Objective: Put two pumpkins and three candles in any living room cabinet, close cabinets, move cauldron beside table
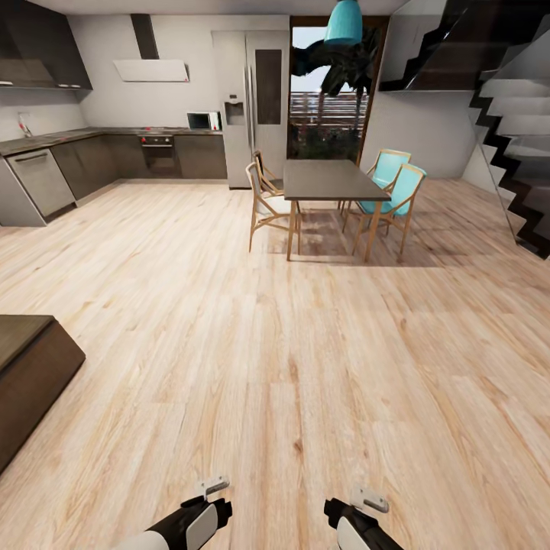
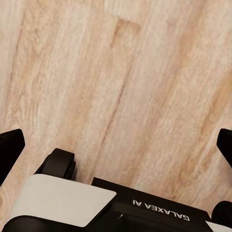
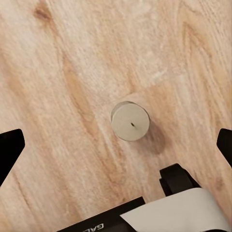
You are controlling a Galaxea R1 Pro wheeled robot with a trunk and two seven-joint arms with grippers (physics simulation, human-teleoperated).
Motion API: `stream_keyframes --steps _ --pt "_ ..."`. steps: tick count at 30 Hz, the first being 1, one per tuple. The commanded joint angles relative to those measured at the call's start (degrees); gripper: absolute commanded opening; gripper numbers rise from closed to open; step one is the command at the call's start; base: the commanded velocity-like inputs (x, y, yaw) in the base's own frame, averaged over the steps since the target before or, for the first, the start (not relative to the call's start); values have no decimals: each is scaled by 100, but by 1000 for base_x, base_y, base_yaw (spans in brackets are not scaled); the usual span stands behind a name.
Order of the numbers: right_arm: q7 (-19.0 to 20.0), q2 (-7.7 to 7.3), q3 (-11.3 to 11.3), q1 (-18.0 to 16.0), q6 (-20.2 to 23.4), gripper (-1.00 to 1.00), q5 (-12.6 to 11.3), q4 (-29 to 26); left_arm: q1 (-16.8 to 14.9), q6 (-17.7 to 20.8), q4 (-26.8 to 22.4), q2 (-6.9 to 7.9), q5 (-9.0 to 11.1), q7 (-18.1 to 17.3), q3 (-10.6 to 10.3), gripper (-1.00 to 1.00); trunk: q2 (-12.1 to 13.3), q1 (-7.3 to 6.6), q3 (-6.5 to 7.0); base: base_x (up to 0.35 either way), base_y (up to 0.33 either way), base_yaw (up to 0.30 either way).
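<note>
Your two arms hang low at six o'clock over the wood floor [image 1: 290,367], cut off by the frame. The cabinet [image 1: 30,374] corner sits at nine o'clock. Left gripper [image 2: 116,145] and right gripper [image 3: 116,145] hang spread apart, empty. A candle [image 3: 129,121] stands upright on the floor beneath your right gripper.

Cabinet [image 1: 30,374] cropped by frame edge; both arms cropped too.

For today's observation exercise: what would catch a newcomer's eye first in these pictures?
Probably the dark-topped dining table with turquoise chairs, standing mid-room on the pale wood floor before the kitchen. Next, a lone beige candle upright on the floor below the right gripper, whose jaws stand apart. A dark-brown cabinet juts in at the left.
</note>
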Motion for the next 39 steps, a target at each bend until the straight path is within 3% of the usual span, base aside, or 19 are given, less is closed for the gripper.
stream_keyframes --steps 1,25,29,34,39 --pt "-45 -5 42 -3 26 100 -23 -8 2 32 -13 0 32 37 -48 100 -44 22 -23 0 0 0" --pt "-43 -5 42 -3 59 100 -28 36 26 31 -13 -20 26 39 -57 100 -1007 550 -454 0 0 0" --pt "24 -5 42 -3 190 100 -31 408 27 31 -13 -21 30 40 -57 100 -1167 637 -526 0 0 0" --pt "438 -3 27 -3 354 100 -28 961 28 33 -13 -22 31 39 -57 100 -1368 747 -616 0 0 0" --pt "487 2 25 -3 359 100 -23 1035 28 35 -13 -24 31 39 -57 100 -1568 857 -705 0 0 0"
